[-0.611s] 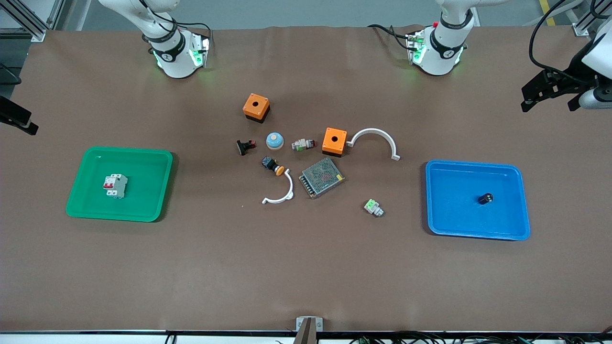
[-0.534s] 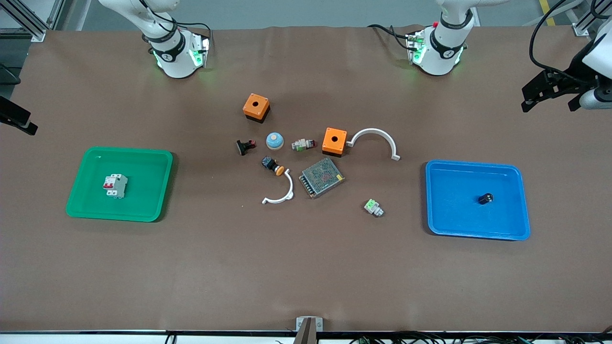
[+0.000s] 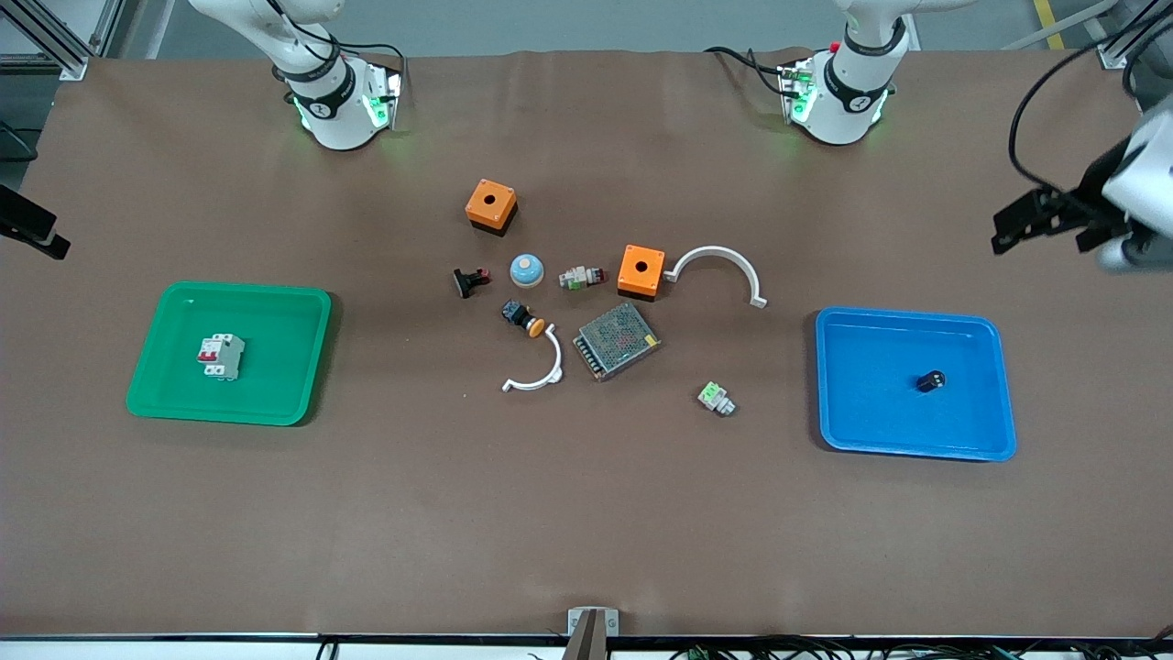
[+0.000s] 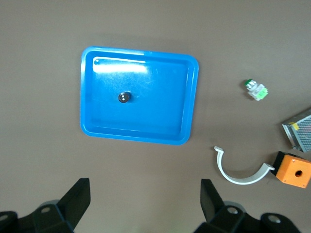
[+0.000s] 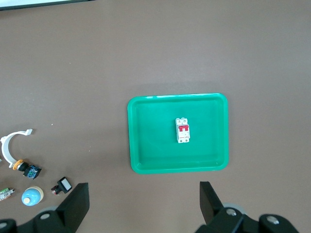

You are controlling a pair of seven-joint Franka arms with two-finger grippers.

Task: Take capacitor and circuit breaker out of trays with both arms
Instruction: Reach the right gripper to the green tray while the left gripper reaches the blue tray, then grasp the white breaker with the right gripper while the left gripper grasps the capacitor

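Note:
The capacitor [image 3: 931, 380], a tiny black cylinder, lies in the blue tray [image 3: 907, 316]; the left wrist view shows it [image 4: 125, 97] in that tray [image 4: 141, 138]. The breaker [image 3: 221, 357], a white block with red levers, lies in the green tray [image 3: 275, 302]; the right wrist view shows it [image 5: 182, 131] in that tray [image 5: 146, 145]. My left gripper [image 3: 1045, 240] hangs open and empty high over bare table at the left arm's end [image 4: 145, 196]. My right gripper [image 3: 37, 234] hangs open and empty at the right arm's end [image 5: 143, 199].
Loose parts lie mid-table: two orange boxes [image 3: 490, 205] [image 3: 641, 270], two white arcs [image 3: 724, 261] [image 3: 541, 371], a grey mesh unit [image 3: 617, 339], a blue dome [image 3: 527, 269], a push-button [image 3: 522, 317], a black-and-red switch [image 3: 470, 280], a green-white connector [image 3: 716, 398].
My left gripper has shifted slightly down in the front view, closer to the blue tray. The right gripper and all parts have stayed put.

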